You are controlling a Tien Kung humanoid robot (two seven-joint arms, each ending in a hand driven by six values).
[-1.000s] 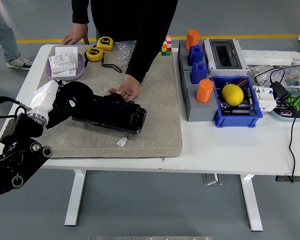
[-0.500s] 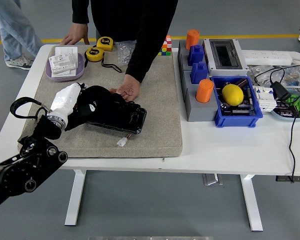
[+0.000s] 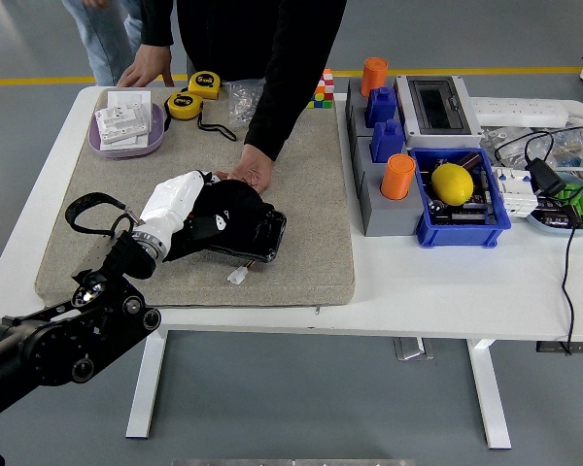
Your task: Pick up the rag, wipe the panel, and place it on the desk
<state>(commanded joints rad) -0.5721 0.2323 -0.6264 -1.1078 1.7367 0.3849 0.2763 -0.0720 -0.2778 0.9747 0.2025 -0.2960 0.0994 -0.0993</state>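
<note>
Panel [image 3: 243, 236], black and glossy, lies on the grey mat [image 3: 301, 194] in front of you, and your left hand [image 3: 219, 209] rests on top of it, black fingers curled over a dark bundle that looks like the rag [image 3: 235, 199], though you cannot tell rag from glove with any certainty. A white sleeve [image 3: 172, 201] covers the wrist behind it. One white connector [image 3: 238, 276] pokes out from the panel's near edge.

A person's hand [image 3: 251, 173] presses the panel's far edge, and their other hand [image 3: 146, 73] rests on the table [image 3: 437, 282] at its far rim.

Count the rest: two yellow tape measures [image 3: 194, 94] at the far edge of the mat, one purple tray [image 3: 126, 124] of cards beside them, one stack of colour blocks [image 3: 323, 87]. To the right you see two orange cups [image 3: 398, 175] on a grey stand with two blue blocks [image 3: 384, 121], one lemon [image 3: 453, 183] in a blue bin [image 3: 462, 225], and one grey box [image 3: 437, 105] behind it.
</note>
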